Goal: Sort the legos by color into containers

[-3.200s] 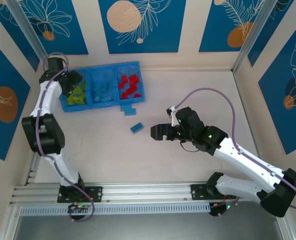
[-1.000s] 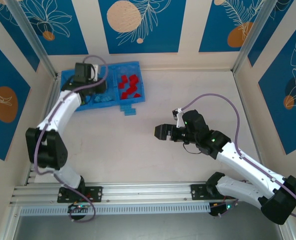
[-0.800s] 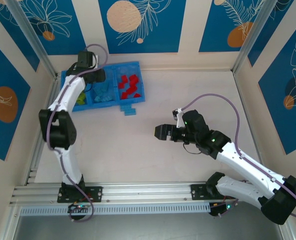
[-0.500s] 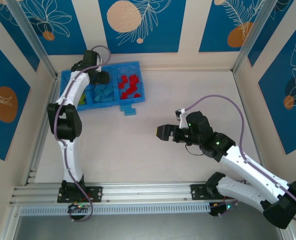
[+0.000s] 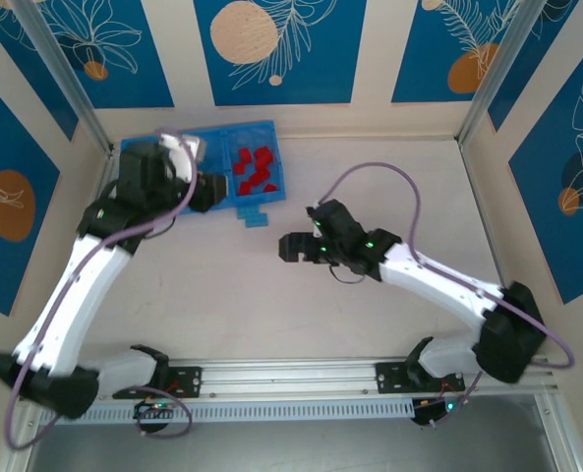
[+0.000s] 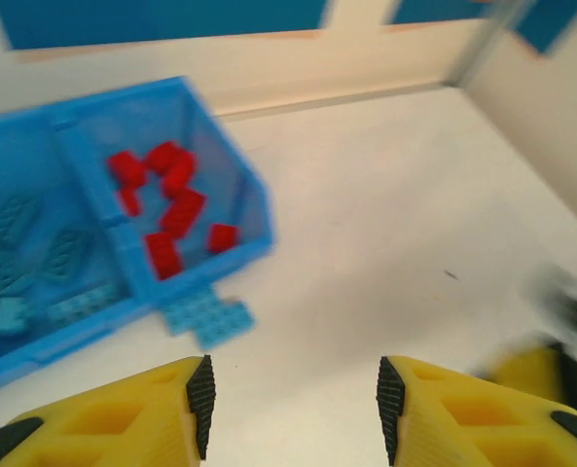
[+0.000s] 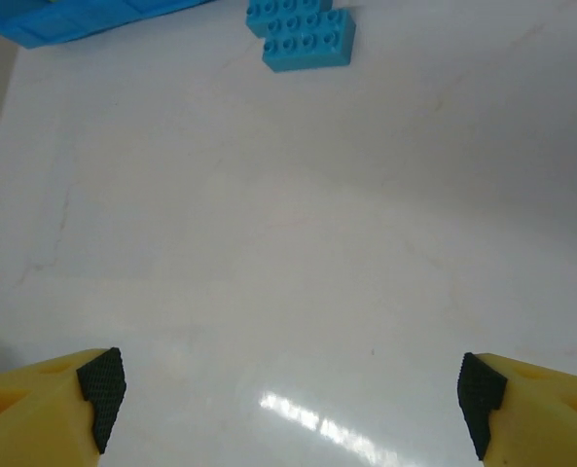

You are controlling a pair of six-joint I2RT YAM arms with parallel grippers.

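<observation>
The bright-blue tray (image 5: pixel 237 129) of containers stands at the back left. Red legos (image 5: pixel 255 169) lie in its right compartment, seen closer in the left wrist view as red legos (image 6: pixel 166 204) beside light-blue legos (image 6: pixel 35 248) in the middle one. My left arm covers the left compartment. A light-blue lego piece (image 5: pixel 256 214) lies on the table against the tray's near edge (image 6: pixel 207 316) (image 7: pixel 303 34). My left gripper (image 5: pixel 207 192) (image 6: pixel 293 418) hangs half open and empty just off the tray. My right gripper (image 5: pixel 291 248) (image 7: pixel 288 399) is wide open over bare table.
The tray's right wall (image 6: pixel 232 161) and near corner (image 7: pixel 84 17) are close to both grippers. Patterned walls close the table at the back and sides. Bare table stretches across the middle and right. A blurred right gripper (image 6: pixel 560 336) shows in the left wrist view.
The loose blue brick left the mid-table. My left gripper rose higher and partly closed. My right gripper moved left, towards the tray.
</observation>
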